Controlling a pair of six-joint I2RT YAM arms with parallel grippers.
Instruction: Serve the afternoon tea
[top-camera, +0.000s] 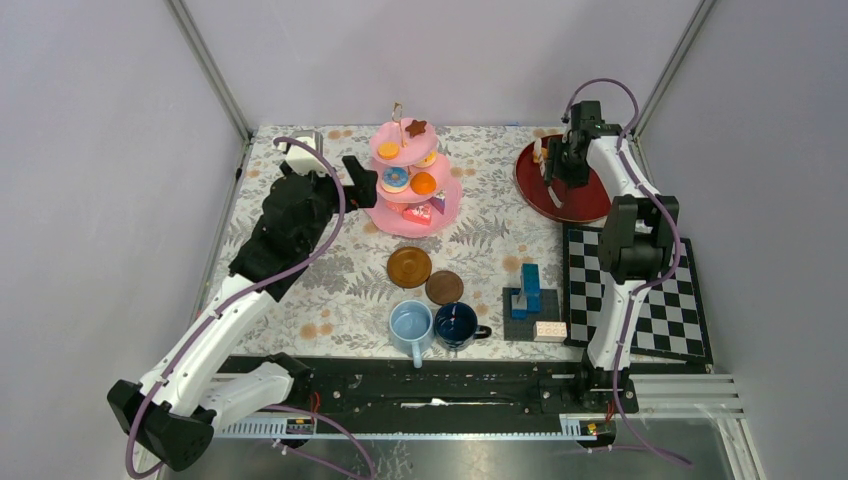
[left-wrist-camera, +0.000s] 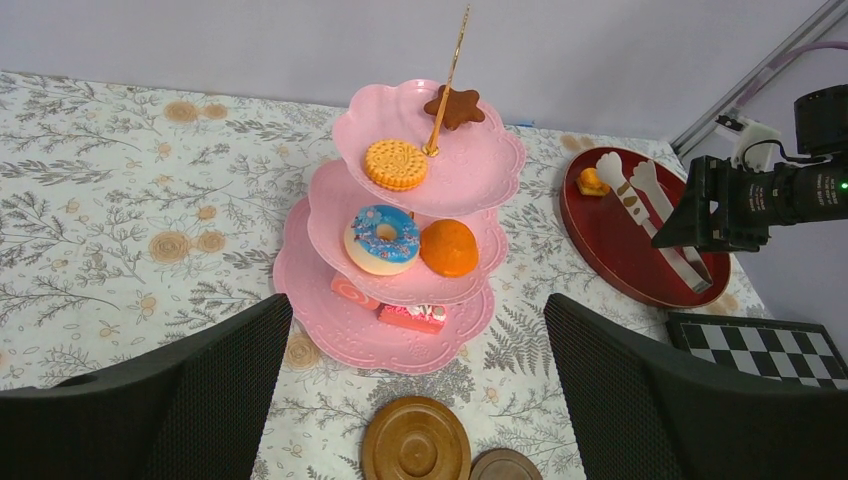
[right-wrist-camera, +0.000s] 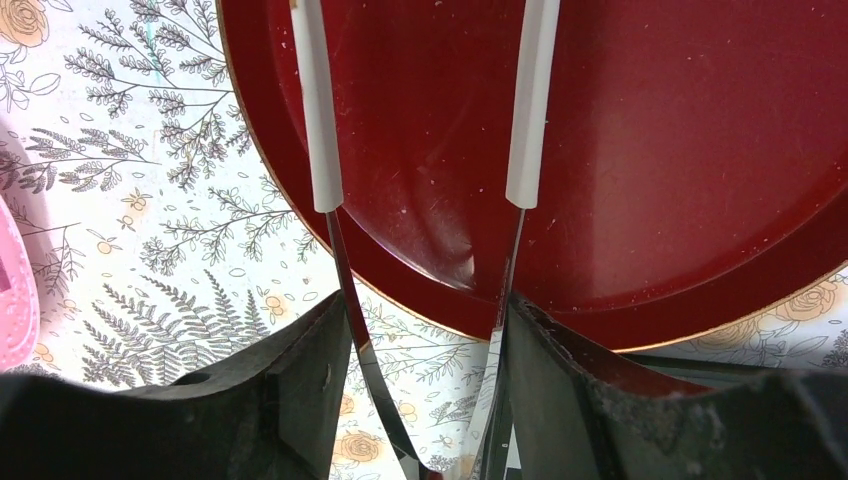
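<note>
The left arm and right arm have white links, black joints, purple cables and black fingers.

There is 1 pink stand with 3 tiers, and at least 6 pastries on it. 1 more pastry and 1 pair of tongs lie on 1 red tray. Also 2 mugs, 2 saucers, 1 chequered board and 1 block stack.

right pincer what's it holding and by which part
The right pincer holds the tongs by their bare metal arms, behind the white tips.
</note>
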